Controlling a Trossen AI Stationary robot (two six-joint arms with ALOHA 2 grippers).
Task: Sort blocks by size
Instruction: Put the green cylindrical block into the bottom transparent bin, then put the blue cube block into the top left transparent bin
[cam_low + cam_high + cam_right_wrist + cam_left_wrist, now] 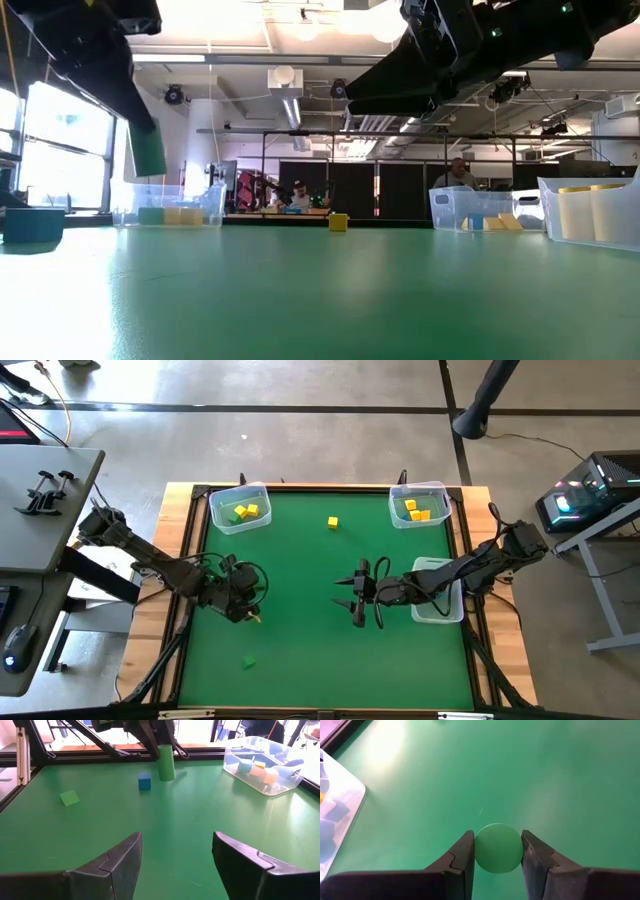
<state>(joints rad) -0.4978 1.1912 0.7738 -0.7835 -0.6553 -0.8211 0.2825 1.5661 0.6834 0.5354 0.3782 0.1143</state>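
left gripper point(497, 857) clamped on green cylinder point(498, 848), held above the mat, well short of left bin point(240, 507) | right gripper point(175, 865) fingers spread, empty | yellow block point(332, 521) right of left bin

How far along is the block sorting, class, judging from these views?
Done: several blocks lie in the far-left bin and far-right bin. In hand: the left gripper is shut on a green cylinder above the mat; the right gripper hovers open. Left: a yellow block, a blue block and a green block lie loose on the mat.
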